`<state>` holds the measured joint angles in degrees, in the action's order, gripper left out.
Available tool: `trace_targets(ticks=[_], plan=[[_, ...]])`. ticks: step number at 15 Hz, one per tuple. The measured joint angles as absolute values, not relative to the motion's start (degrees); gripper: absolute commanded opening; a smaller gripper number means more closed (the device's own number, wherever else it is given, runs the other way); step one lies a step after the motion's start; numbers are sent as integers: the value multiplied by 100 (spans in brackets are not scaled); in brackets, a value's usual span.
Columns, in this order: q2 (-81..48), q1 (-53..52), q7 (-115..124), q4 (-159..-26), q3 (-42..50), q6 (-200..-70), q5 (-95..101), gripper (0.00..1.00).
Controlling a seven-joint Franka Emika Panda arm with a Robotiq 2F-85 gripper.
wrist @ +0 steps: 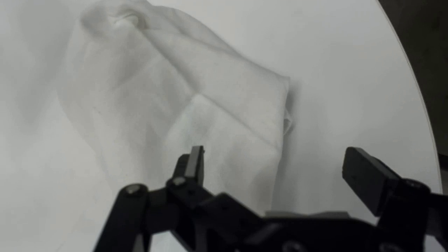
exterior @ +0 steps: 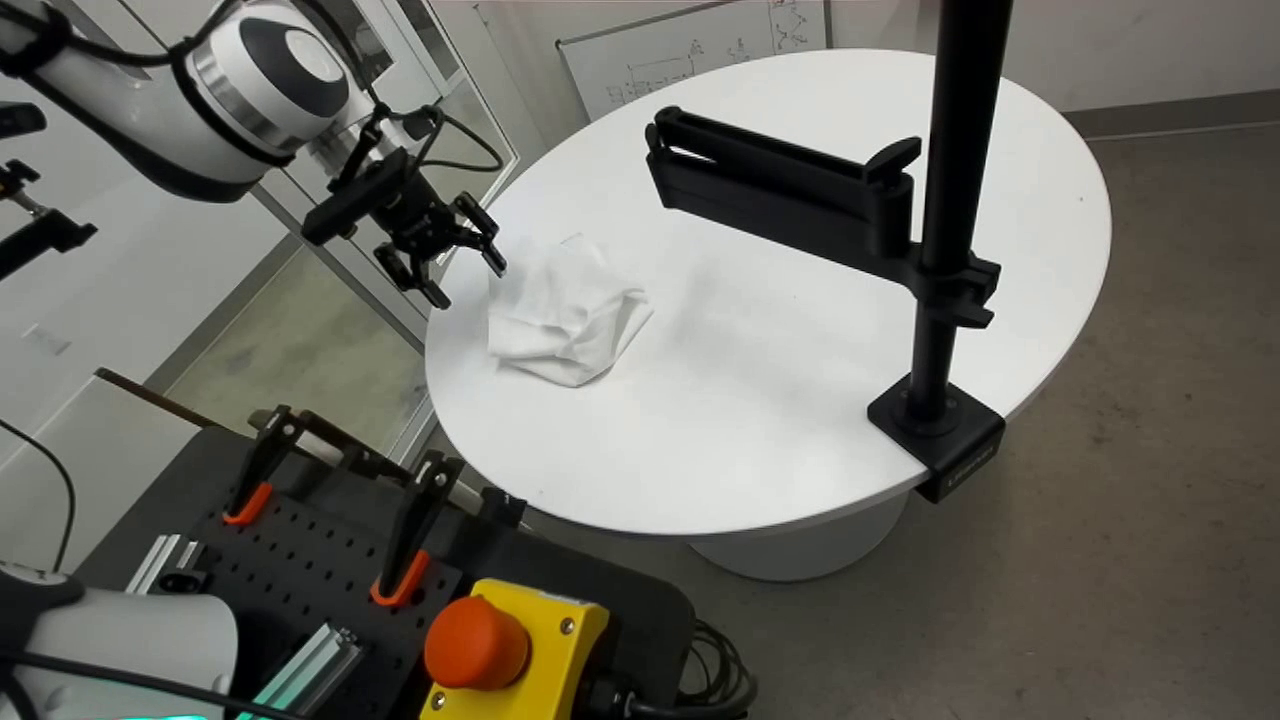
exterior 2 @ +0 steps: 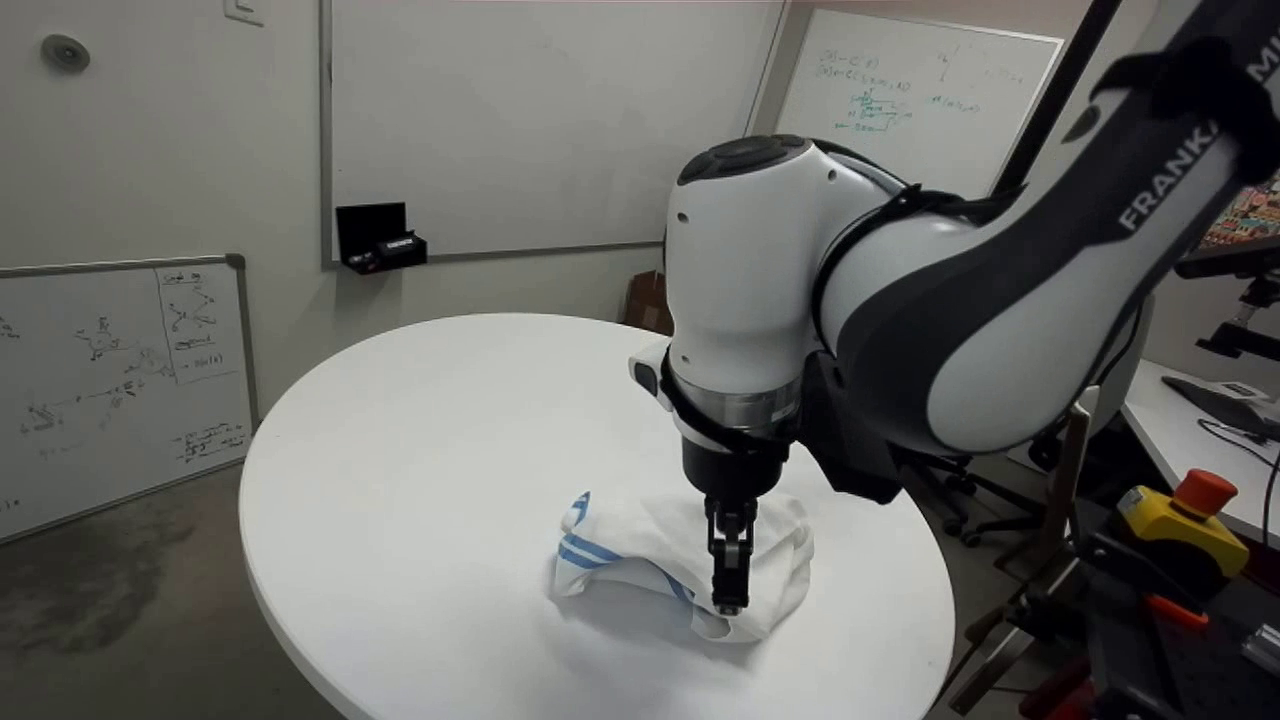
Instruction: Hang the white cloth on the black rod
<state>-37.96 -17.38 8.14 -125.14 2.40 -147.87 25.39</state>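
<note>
In an exterior view the camera looks down on the whole worktop (exterior: 780, 420) from outside it; in an exterior view it faces, from near, across the worktop to a whiteboard (exterior 2: 550, 120). The wrist view looks down close above the worktop. All share the cloth (wrist: 227, 87).

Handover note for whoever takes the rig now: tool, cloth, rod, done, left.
Tool: open; in the wrist view the cloth's edge shows between its jaws. Contact can't be told.
White cloth: crumpled on the white table, not gripped.
Black rod: probably the side arm on the black post clamped at the table's edge; no cloth on it.
Done: no part of the hanging; cloth not yet picked up.
Left: grip cloth, lift, drape it over the rod, release.
</note>
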Motion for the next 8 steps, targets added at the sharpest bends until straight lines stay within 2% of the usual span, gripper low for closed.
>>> trace_targets(ticks=[5, 8], plan=[[-4024, -2655, 1989, -12384, 1040, -15004, 3352, 100], [-4206, -2837, 2313, -12224, 1180, -14999, 3541, 100]])
